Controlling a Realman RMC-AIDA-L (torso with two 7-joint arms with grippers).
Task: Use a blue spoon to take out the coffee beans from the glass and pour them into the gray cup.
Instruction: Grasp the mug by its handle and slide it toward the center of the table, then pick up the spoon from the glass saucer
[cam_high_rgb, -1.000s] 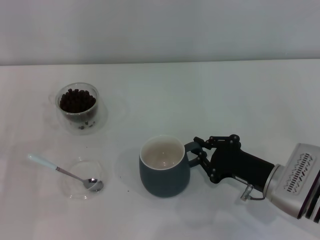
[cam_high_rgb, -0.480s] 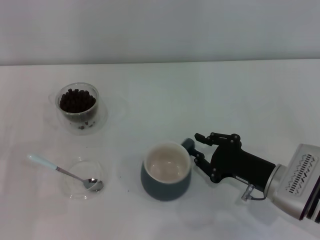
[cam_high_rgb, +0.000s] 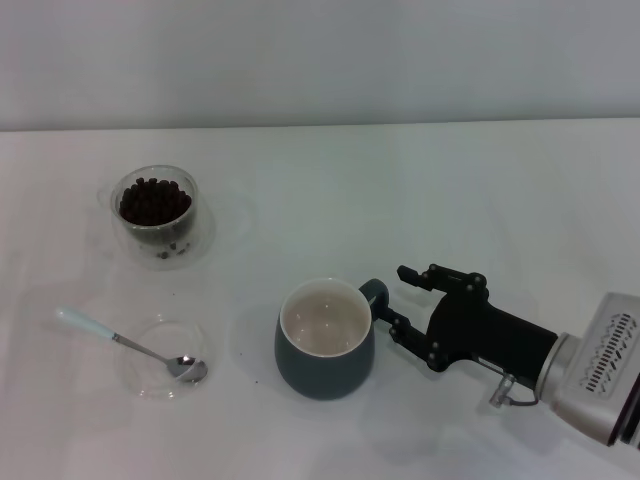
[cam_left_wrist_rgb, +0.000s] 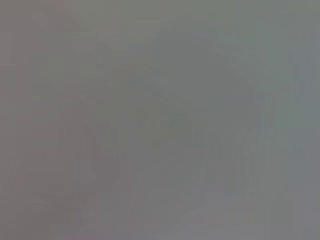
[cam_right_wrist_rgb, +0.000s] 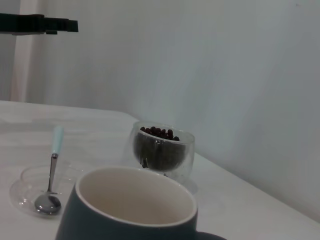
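Observation:
The gray cup (cam_high_rgb: 325, 365) stands upright at the table's middle front, cream inside bare, its handle pointing right. My right gripper (cam_high_rgb: 395, 297) is open just right of that handle, fingers spread above and below it without gripping. The glass (cam_high_rgb: 160, 232) with coffee beans (cam_high_rgb: 155, 200) stands at the back left. The blue spoon (cam_high_rgb: 90, 327) rests with its bowl in a shallow clear dish (cam_high_rgb: 150, 380) at the front left. In the right wrist view the gray cup (cam_right_wrist_rgb: 100, 225) is nearest, with the glass (cam_right_wrist_rgb: 162, 155), coffee beans (cam_right_wrist_rgb: 159, 133) and blue spoon (cam_right_wrist_rgb: 56, 142) beyond. The left gripper is at the upper left of that view.
The white table (cam_high_rgb: 450, 190) runs back to a pale wall. The left gripper (cam_right_wrist_rgb: 35, 24) crosses the upper corner of the right wrist view. The left wrist view is a plain grey blur.
The gray cup moved slightly toward the table's front. My right gripper's fingers spread apart and drew back a little to the right of the handle.

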